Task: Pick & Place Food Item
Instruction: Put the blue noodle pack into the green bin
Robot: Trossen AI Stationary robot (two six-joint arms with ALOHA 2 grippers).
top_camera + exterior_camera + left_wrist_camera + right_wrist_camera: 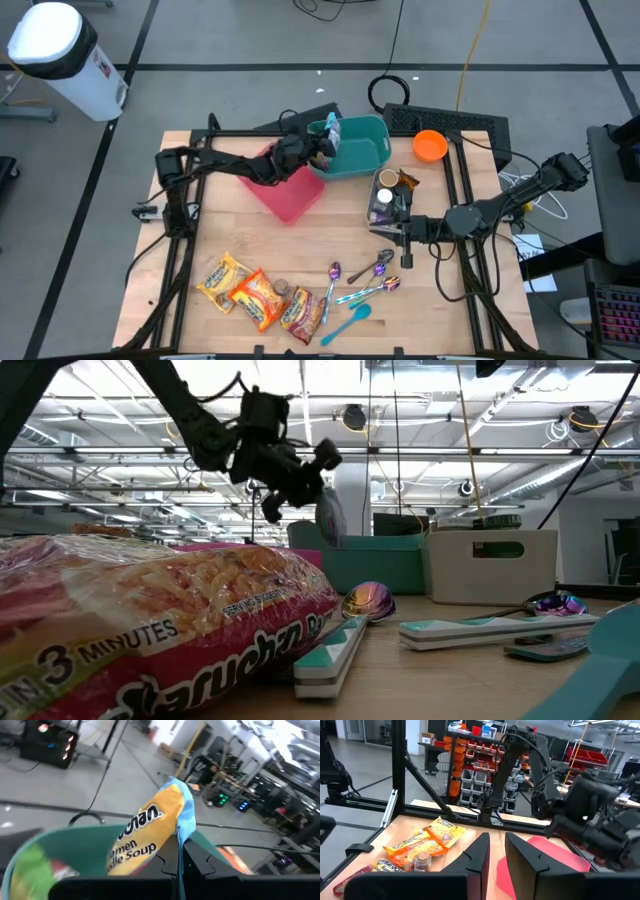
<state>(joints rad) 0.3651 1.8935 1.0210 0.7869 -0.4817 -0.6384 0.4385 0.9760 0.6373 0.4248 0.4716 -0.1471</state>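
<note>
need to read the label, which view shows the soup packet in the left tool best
The left wrist view: the soup packet fills it, print legible. The high view shows it only small at the left tool over the teal bin; the low view, edge-on; the right wrist view, not at all.

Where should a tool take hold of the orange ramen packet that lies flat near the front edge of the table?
Grip the orange ramen packet from straight above, across its narrow width. It lies flat with packets touching both sides, so its free ends or top crimp offer the clearest pinch.
</note>
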